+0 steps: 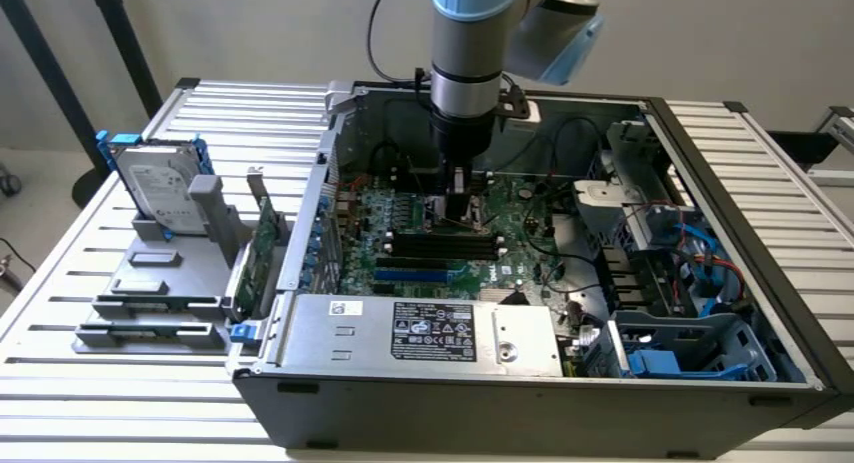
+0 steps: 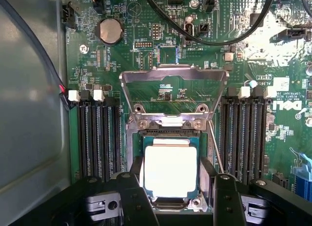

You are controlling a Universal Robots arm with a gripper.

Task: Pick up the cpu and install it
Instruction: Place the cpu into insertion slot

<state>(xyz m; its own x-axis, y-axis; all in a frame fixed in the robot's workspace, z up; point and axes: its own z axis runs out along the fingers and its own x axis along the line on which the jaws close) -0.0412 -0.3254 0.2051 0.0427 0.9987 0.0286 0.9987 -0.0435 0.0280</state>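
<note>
One arm hangs straight down into one open computer case (image 1: pixel 747 383); its one gripper (image 2: pixel 171 189) has two black fingers (image 2: pixel 132 197), open on either side of the single cpu (image 2: pixel 170 170) — the silver square sits low in the socket, its rim just showing. One metal load plate (image 2: pixel 173 70) stands tipped up behind it; one thin lever (image 2: pixel 216 147) runs beside the socket. Two banks of memory slots (image 2: pixel 100 138) flank the spot closely — one on each side; one coin battery (image 2: pixel 110 30) and looping black cables (image 2: pixel 214 26) lie beyond. At the exterior view's left, outside the case, one hard drive (image 1: pixel 160 188) in a blue bracket stands on the slatted table (image 1: pixel 80 403).
</note>
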